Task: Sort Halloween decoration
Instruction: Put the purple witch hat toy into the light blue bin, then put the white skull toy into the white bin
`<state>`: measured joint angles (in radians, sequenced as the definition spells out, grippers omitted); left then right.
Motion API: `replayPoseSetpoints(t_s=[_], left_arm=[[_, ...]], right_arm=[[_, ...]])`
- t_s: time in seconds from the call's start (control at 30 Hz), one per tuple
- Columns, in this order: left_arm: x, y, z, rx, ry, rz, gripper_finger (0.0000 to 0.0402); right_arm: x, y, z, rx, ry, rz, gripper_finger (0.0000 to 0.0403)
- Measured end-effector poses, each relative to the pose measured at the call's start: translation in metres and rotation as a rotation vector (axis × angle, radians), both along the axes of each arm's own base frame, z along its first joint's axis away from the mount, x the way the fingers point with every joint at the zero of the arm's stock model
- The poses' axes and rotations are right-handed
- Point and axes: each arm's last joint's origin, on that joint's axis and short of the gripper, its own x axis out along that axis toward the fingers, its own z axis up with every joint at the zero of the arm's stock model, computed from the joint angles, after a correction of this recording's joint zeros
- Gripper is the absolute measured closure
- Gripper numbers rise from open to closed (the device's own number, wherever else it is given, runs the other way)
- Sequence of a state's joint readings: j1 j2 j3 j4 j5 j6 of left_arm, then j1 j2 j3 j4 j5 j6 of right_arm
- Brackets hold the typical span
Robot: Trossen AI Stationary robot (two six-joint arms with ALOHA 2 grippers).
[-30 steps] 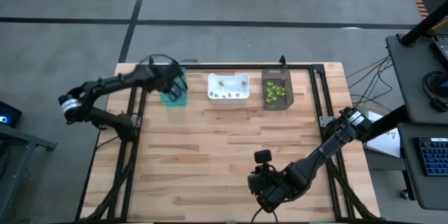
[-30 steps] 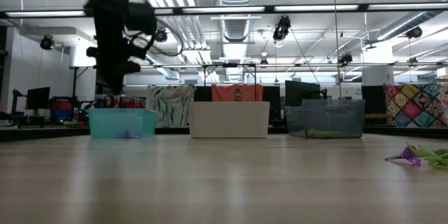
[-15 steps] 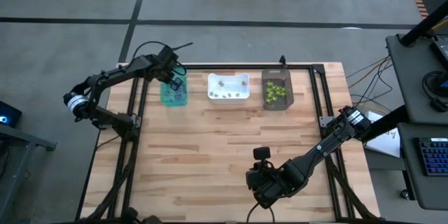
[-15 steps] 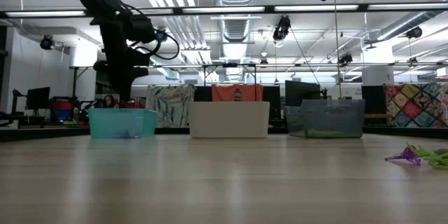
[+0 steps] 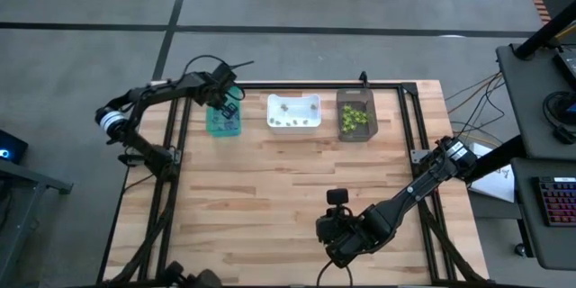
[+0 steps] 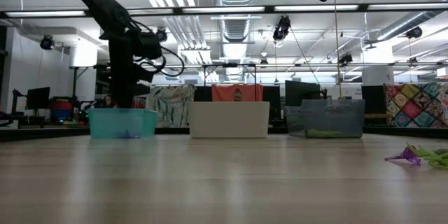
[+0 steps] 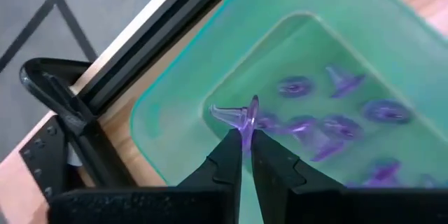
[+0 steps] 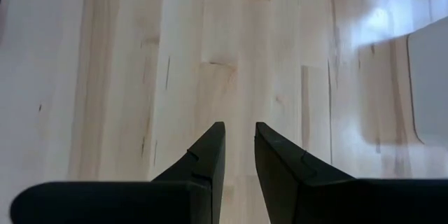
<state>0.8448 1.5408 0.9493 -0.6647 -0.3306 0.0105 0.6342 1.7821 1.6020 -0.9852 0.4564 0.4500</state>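
there, the left gripper (image 7: 245, 147) hangs over the teal bin (image 7: 182, 91), fingers clamped on a purple trinket (image 7: 241, 117); well away from the bin, the right gripper (image 8: 238, 147) holds its fingers slightly apart, empty.

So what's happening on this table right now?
The left end effector is over the teal bin at the table's far edge, pinching a purple trinket above other purple pieces already inside. Next to it, the white bin and dark bin hold pale and green pieces. The right end effector waits near the front edge, holding nothing.
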Motion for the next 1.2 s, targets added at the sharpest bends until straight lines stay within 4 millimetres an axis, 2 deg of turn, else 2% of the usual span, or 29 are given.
replayPoseSetpoints(t_s=[0.37, 0.47, 0.63, 0.77, 0.93, 1.2], left_arm=[[0.0, 0.001, -0.002, 0.008, 0.019, -0.001, 0.0316], [0.001, -0.001, 0.005, 0.013, -0.003, -0.005, 0.0304], [0.006, -0.014, 0.029, 0.005, -0.159, -0.037, 0.03], [0.012, -0.037, 0.053, 0.038, -0.282, -0.071, 0.0305], [0.026, -0.08, 0.078, 0.073, -0.401, -0.186, 0.0315], [0.052, -0.153, 0.095, 0.074, -0.545, -0.423, 0.0322]], right_arm=[[0.0, 0.0, 0.0, -0.002, 0.002, 0.002, 0.0335], [0.0, 0.0, 0.0, -0.001, 0.003, -0.002, 0.0335], [0.0, -0.001, 0.0, 0.001, 0.003, -0.007, 0.0335], [0.002, -0.003, 0.0, 0.017, 0.0, -0.038, 0.0335], [0.004, -0.007, 0.0, 0.048, 0.0, -0.091, 0.0335], [-0.001, -0.014, -0.003, 0.105, 0.056, -0.236, 0.0335]])
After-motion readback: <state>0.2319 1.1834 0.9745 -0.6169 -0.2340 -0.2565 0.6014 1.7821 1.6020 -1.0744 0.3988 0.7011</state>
